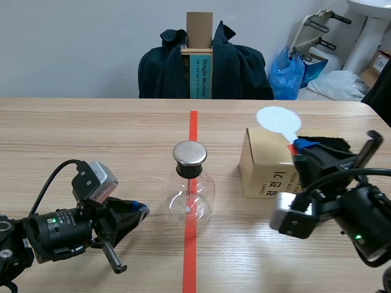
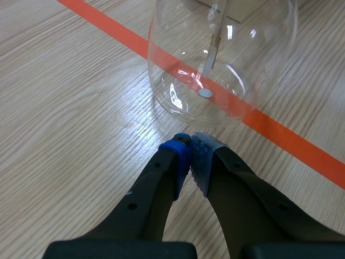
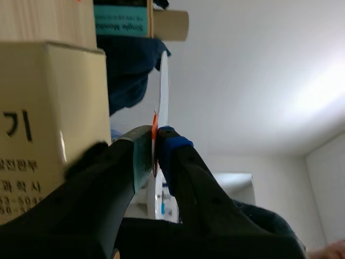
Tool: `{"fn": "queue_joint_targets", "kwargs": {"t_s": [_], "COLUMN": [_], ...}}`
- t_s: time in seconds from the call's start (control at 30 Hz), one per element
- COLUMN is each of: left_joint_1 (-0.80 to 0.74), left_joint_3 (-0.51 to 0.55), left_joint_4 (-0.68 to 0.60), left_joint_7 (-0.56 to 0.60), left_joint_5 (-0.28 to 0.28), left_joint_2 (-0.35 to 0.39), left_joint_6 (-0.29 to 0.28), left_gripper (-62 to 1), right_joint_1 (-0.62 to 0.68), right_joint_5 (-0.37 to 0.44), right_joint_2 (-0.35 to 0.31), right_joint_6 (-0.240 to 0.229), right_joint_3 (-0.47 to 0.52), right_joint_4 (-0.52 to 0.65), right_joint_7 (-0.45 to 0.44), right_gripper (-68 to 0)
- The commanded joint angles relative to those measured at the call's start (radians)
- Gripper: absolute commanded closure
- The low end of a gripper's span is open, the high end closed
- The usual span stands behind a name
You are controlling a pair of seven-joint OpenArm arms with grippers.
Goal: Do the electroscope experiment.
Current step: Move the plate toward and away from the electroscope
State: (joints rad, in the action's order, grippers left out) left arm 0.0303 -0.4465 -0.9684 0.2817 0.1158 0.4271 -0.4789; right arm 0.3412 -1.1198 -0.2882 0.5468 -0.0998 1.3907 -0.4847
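Our right gripper [image 3: 155, 135] is clamped on the thin orange stem of the white paddle [image 3: 163, 91], its pads pinching the stem edge-on, and the round disc stands up above the fingers. Measured from the flask [image 1: 190, 198], this gripper and its paddle are well off to the right, close by the cardboard box [image 1: 263, 165] that stands right of the flask. Our left gripper [image 2: 191, 141] lies low just left of the flask, pads pressed together on nothing, tips near the glass wall. We judge the step to be bringing the disc to the flask's metal cap [image 1: 190, 154]. We should lift clear of the box, lay the disc flat above the cap and come down slowly. We should also watch the strip [image 2: 215, 43] hanging inside the flask and never nudge the glass
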Motion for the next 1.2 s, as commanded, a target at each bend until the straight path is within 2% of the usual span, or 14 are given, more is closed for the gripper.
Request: {"fn": "queue_joint_targets", "kwargs": {"t_s": [0.0,0.27,0.47,0.57,0.77,0.83,1.03,1.17], "left_joint_1": [0.003,0.003,-0.023,-0.101,-0.364,-0.467,-0.702,-0.778], "left_joint_3": [0.005,0.005,0.024,0.056,0.166,0.224,0.399,0.457], "left_joint_4": [-0.025,-0.026,-0.058,-0.156,-0.472,-0.575,-0.81,-0.894], "left_joint_7": [0.014,0.017,0.017,0.018,0.017,0.018,0.006,0.006], "left_joint_5": [0.006,0.006,0.007,0.012,0.082,0.103,0.113,0.113], "left_joint_2": [0.0,0.001,0.031,0.083,0.233,0.269,0.288,0.288], "left_joint_6": [-0.003,-0.003,-0.007,-0.006,-0.019,-0.022,-0.025,-0.024], "left_gripper": [-2.9,-2.9,-2.9,-2.9,-2.9,-2.9,-2.9,-3.4], "right_joint_1": [0.006,0.08,0.083,0.083,0.083,0.083,0.086,0.086], "right_joint_5": [0.033,0.139,0.234,0.296,0.391,0.395,0.395,0.394], "right_joint_2": [-0.005,-0.005,-0.005,-0.005,-0.005,-0.005,-0.005,-0.002], "right_joint_6": [0.017,0.017,0.017,0.017,0.01,0.01,0.009,0.014], "right_joint_3": [0.039,0.197,0.268,0.304,0.369,0.393,0.451,0.461], "right_joint_4": [0.063,0.212,0.273,0.298,0.335,0.335,0.335,0.33], "right_joint_7": [0.001,-0.001,-0.031,-0.06,-0.072,-0.073,-0.078,-0.019], "right_gripper": [-0.7,-0.7,-0.7,-0.7,-0.7,-0.7,-0.7,-0.7]}}
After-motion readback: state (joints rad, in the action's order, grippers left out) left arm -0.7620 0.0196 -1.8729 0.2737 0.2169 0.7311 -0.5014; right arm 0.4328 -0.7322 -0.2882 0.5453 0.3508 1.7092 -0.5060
